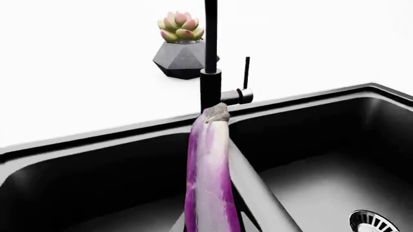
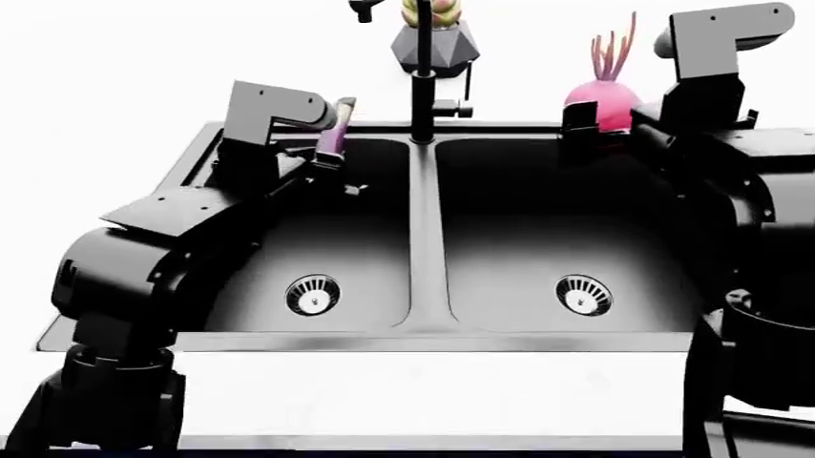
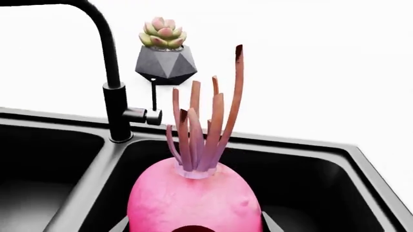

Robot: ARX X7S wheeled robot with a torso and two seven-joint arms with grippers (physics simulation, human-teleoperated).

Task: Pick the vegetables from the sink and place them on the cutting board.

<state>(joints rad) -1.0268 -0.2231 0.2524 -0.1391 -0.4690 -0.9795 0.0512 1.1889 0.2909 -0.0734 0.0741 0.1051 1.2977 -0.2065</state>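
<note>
My left gripper [image 2: 334, 143] is shut on the slender purple eggplant [image 1: 210, 179], holding it lifted above the left basin of the black sink [image 2: 421, 320]; the eggplant's grey-brown cap points toward the faucet [image 1: 210, 58]. In the head view the eggplant [image 2: 335, 132] sticks up from the jaws. My right gripper [image 2: 598, 119] is shut on the round pink radish [image 3: 193, 203], its reddish stalks [image 3: 206, 125] pointing up, held above the right basin near the back rim. The radish also shows in the head view [image 2: 601, 100]. The cutting board is out of view.
A pink-green succulent in a grey faceted pot [image 2: 437, 33] stands on the white counter behind the faucet [image 2: 418, 72]. Round metal drains [image 2: 313, 295] [image 2: 585, 294] lie in both basins. The central divider [image 2: 427, 239] runs between the basins.
</note>
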